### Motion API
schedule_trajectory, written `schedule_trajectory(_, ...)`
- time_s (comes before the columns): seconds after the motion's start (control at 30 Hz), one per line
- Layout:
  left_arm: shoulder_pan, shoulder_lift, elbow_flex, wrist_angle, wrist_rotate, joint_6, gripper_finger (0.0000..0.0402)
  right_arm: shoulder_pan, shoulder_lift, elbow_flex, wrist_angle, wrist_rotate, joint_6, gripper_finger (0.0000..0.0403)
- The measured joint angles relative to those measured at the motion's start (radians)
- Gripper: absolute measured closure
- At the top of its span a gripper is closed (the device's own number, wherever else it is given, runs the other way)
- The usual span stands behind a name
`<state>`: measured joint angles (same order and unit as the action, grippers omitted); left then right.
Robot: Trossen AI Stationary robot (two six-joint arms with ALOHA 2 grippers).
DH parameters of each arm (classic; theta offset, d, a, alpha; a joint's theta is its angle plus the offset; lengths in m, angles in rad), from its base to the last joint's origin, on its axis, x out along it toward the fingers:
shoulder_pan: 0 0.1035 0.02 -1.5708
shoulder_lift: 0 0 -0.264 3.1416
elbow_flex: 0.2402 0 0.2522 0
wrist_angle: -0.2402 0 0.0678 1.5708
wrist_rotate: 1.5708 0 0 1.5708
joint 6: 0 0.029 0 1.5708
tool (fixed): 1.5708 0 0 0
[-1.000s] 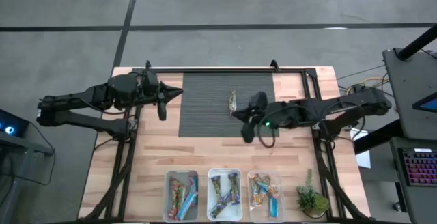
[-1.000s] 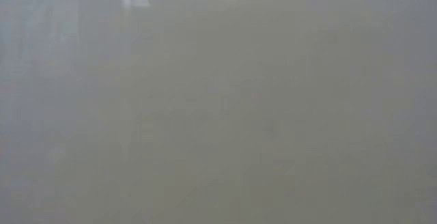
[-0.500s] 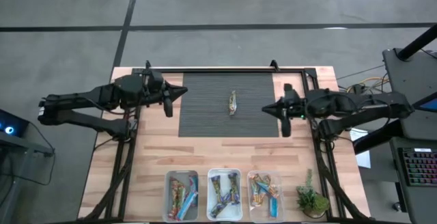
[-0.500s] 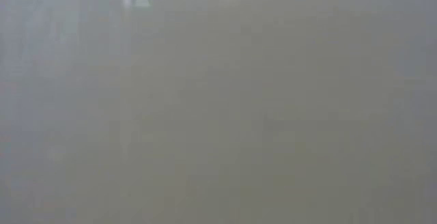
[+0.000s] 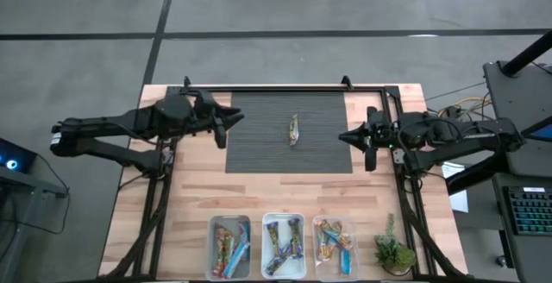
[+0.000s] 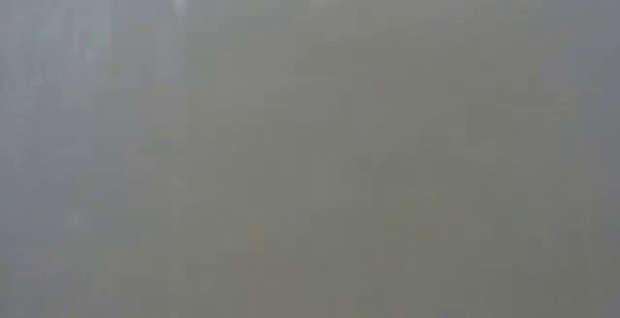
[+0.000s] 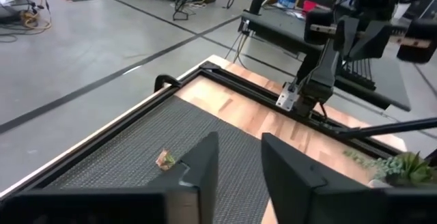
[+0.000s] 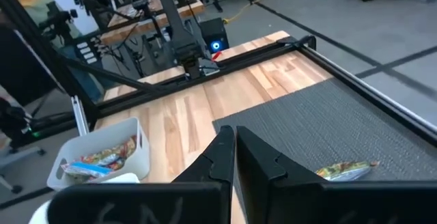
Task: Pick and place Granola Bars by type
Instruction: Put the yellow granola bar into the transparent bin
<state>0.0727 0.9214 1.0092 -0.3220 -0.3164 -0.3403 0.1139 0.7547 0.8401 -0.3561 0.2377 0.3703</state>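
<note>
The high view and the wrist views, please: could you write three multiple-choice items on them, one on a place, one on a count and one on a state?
1. Where does the lone granola bar lie?
A. on the dark mat
B. in a bin
C. on the floor

2. How many clear bins stand at the table's near edge?
A. one
B. three
C. five

3. How are the right gripper fingers?
A. wide apart
B. clamped on a bar
C. shut, empty

Answers:
1 A, the high view shows it alone on the mat.
2 B, three stand side by side.
3 C, the right wrist view shows its fingers together with nothing between.
</note>
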Motion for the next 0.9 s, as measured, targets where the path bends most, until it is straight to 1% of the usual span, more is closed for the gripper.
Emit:
schedule_trajectory(0.23,0.000,0.044,0.000,0.000,0.001,0.021,0.0245,0.000,0.000,0.000,-0.001,0.036,0.037,0.0394)
schedule_trajectory(0.4,0.001,0.074,0.000,-0.001,0.001,-0.022,0.0215,0.001,0.000,0.000,-0.002,0.072,0.024,0.0394)
schedule_trajectory(0.63,0.001,0.108,0.000,0.005,0.000,-0.075,0.0209,0.001,-0.002,0.000,-0.002,0.083,0.046,0.0394)
schedule_trajectory(0.77,0.007,0.145,0.000,0.063,0.001,-0.076,0.0209,-0.001,-0.008,0.001,-0.004,0.085,0.076,0.0394)
schedule_trajectory(0.9,0.030,0.191,0.001,0.142,0.012,-0.073,0.0209,-0.001,-0.009,0.001,-0.007,0.085,0.042,0.0394)
